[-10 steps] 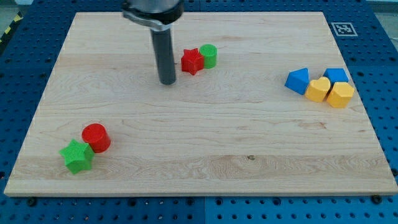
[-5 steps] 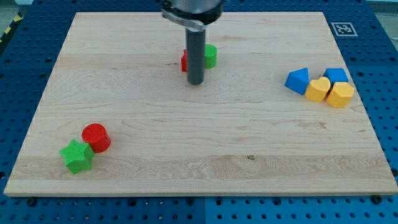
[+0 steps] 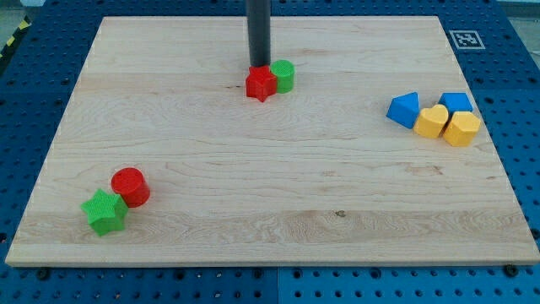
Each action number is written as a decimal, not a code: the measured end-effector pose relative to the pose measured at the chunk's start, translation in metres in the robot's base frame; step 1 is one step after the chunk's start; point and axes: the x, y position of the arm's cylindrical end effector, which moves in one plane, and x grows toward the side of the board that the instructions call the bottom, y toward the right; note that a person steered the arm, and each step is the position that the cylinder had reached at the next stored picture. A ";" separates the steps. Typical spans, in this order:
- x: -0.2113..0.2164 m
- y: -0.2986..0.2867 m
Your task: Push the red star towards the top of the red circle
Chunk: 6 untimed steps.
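On the wooden board (image 3: 270,194): 8 small blocks in all — 2 red (image 3: 261,83), 2 green (image 3: 105,212), 2 blue (image 3: 404,109) and 2 yellow (image 3: 461,128) — among them 2 stars, 1 red, 1 green.

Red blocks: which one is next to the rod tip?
The red star block, right below my tip and touching the green cylinder block. The red cylinder block sits far off, bottom left.
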 end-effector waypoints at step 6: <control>0.092 -0.002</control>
